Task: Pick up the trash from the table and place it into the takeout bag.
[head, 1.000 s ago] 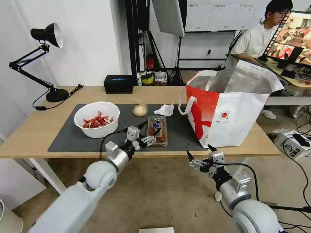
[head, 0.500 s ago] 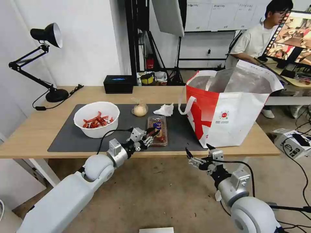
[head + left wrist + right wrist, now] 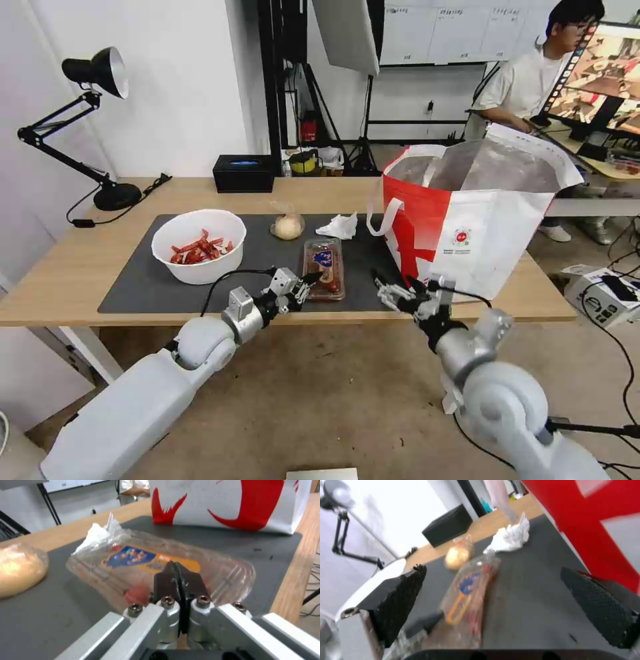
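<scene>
Two closed fingers of left end effector [image 3: 308,279] apparently touch tray [image 3: 325,268]; right end effector [image 3: 393,291] (open) nearby.

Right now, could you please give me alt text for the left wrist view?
The left claw, shut, touches the near edge of the clear plastic tray on the dark mat. A beige-lump baggie lies beside it, the takeout bag beyond.

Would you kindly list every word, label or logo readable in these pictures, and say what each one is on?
No text can be read.
Large red-and-white takeout bag: small round red logo with tiny lines beneath, too small to read.
Clear plastic tray: blue and orange label, print too blurred to read.
Black rectangular box: blue patch on top, no legible letters.
</scene>
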`<state>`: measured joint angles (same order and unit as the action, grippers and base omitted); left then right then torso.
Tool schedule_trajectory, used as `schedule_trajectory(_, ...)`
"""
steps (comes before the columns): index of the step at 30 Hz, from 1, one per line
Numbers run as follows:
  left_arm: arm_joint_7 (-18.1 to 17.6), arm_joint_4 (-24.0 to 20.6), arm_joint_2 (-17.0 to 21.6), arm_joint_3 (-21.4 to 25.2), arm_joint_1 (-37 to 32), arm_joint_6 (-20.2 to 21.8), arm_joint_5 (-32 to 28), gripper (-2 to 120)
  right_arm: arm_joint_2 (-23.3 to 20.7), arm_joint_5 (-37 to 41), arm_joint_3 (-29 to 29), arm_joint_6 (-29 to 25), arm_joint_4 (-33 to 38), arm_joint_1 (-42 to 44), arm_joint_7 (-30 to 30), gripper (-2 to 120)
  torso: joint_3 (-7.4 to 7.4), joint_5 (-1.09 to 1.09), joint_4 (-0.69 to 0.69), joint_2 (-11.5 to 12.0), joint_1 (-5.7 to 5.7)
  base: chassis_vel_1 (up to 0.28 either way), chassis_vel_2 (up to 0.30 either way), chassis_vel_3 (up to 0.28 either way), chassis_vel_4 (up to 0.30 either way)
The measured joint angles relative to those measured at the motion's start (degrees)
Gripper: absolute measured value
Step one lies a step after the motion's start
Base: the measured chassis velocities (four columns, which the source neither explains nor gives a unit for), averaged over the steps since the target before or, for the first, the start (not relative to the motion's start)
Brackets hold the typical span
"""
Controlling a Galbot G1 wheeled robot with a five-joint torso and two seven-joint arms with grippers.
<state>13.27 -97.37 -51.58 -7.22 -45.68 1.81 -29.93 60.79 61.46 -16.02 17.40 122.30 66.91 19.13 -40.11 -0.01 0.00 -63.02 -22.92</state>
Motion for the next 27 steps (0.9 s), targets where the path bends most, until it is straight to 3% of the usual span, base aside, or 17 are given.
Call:
schedule_trajectory(9,-0.19,0.89,0.47,0.77,-0.98,-0.69,0.56,0,2.86,10.88,6.09,3.08,-6.53,-12.37,9.02,100,0.0,0.0,0.0,0.0,0.0,0.0,0.0,0.0,0.0)
schedule_trajectory(27,-0.5,0.44,0.4,0.3,-0.43,-0.91,-0.28,0,8.72,24.17,12.69,12.02,-18.63,-26.87,20.49,100,0.0,0.0,0.0,0.0,0.0,0.0,0.0,0.0,0.0)
